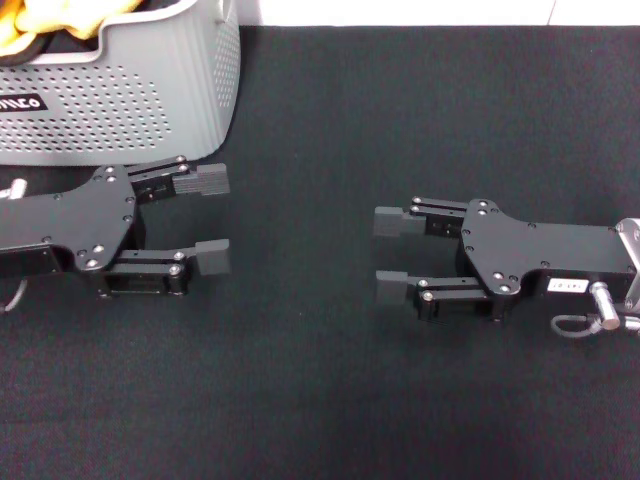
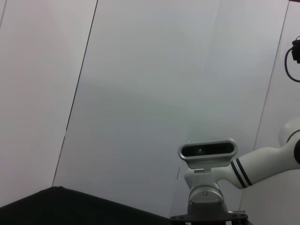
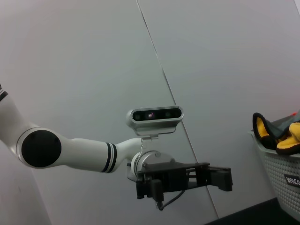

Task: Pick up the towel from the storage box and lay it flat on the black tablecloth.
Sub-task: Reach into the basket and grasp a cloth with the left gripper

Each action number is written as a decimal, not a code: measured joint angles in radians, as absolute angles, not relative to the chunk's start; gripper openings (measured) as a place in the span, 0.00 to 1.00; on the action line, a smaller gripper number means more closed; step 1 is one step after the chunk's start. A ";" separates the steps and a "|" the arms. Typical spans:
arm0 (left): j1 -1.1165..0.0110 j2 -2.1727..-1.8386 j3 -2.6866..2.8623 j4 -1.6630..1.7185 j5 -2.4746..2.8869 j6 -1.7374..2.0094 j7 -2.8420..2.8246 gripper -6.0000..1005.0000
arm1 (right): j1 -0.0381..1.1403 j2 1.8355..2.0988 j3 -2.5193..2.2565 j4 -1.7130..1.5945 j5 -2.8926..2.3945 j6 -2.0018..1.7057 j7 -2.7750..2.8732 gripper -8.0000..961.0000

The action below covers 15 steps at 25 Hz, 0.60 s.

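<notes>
The yellow-orange towel (image 1: 58,14) lies bunched inside the light grey storage box (image 1: 150,95) at the far left of the head view; only a part with black edging shows above the rim. The box stands on the black tablecloth (image 1: 400,120). My left gripper (image 1: 208,220) is open and empty, well above the cloth just in front of the box. My right gripper (image 1: 388,255) is open and empty, facing it from the right. The right wrist view shows the left gripper (image 3: 227,178), the box (image 3: 281,176) and the towel (image 3: 279,138).
A white surface (image 1: 420,10) runs beyond the cloth's far edge. The box's black label (image 1: 20,103) faces me. The left wrist view shows the right arm's wrist camera (image 2: 206,151) and a corner of the cloth (image 2: 56,206).
</notes>
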<state>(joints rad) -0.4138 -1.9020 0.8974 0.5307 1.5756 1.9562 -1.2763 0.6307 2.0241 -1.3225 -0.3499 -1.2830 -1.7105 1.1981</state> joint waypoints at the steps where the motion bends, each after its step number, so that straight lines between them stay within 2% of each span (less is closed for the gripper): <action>1: -0.414 -1.903 0.897 0.531 1.576 1.955 -1.275 0.88 | 0.631 2.024 -1.322 -0.350 -1.283 -1.710 1.198 0.79; 15: -0.414 -1.910 0.890 0.531 1.576 1.925 -1.252 0.88 | 0.635 2.026 -1.324 -0.350 -1.280 -1.683 1.197 0.79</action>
